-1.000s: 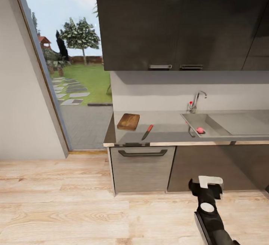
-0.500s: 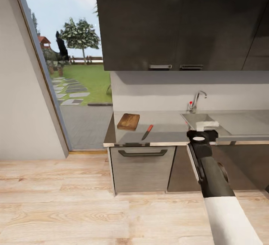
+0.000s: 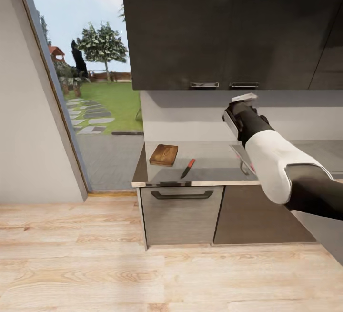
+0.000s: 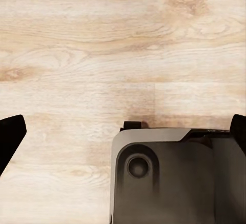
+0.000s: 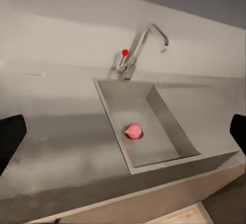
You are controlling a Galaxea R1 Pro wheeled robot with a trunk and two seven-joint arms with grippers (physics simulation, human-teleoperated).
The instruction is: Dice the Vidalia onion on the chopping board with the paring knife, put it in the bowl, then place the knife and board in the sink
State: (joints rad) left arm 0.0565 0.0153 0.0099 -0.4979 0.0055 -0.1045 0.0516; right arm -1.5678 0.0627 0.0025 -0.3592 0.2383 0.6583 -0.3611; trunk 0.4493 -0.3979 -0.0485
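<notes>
- The Vidalia onion [image 5: 133,130] lies on the floor of the sink [image 5: 169,155] basin, on top of the round drain, below the chrome tap [image 5: 141,49] with its red knob.
- The right gripper [image 3: 243,98] is raised above the countertop [image 3: 209,162] in front of the sink; in its wrist view the dark fingertips [image 5: 10,137] sit at opposite edges, jaws wide and holding nothing.
- The paring knife [image 3: 187,168] lies on the countertop just beside the chopping board [image 3: 164,155], apart from it.
- The left gripper's fingertips [image 4: 10,134] also stand wide apart over the light wood floor [image 4: 102,55], nothing between them.
</notes>
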